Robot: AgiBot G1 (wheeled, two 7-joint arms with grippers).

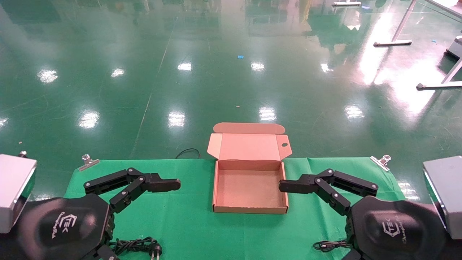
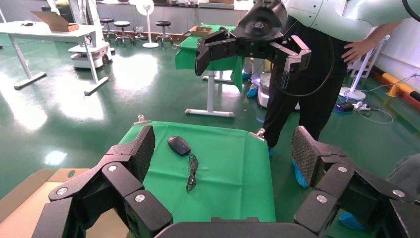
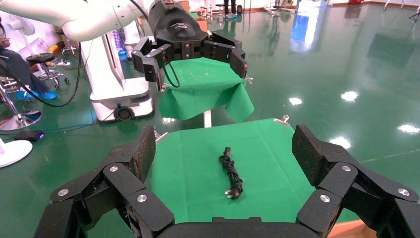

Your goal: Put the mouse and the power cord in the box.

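The brown box (image 1: 249, 186) lies open and empty at the middle of the green cloth, its lid standing up at the far side. My left gripper (image 1: 155, 224) hovers open to the box's left, the right gripper (image 1: 308, 224) open to its right, both pointing inward. The power cord (image 1: 137, 247) lies bundled at the near left edge, plug (image 1: 155, 252) toward the box; the right wrist view shows this cord (image 3: 229, 172) too. The left wrist view shows the mouse (image 2: 179, 145) with its thin cable (image 2: 191, 173). In the head view only that cable (image 1: 330, 245) shows, by my right wrist.
Metal clips (image 1: 88, 161) (image 1: 382, 160) pin the cloth's far corners. A black wire (image 1: 187, 152) loops on the floor behind the table. A person (image 2: 317, 94) stands past the table's right end, and another green-clothed table (image 3: 205, 89) stands past the left end.
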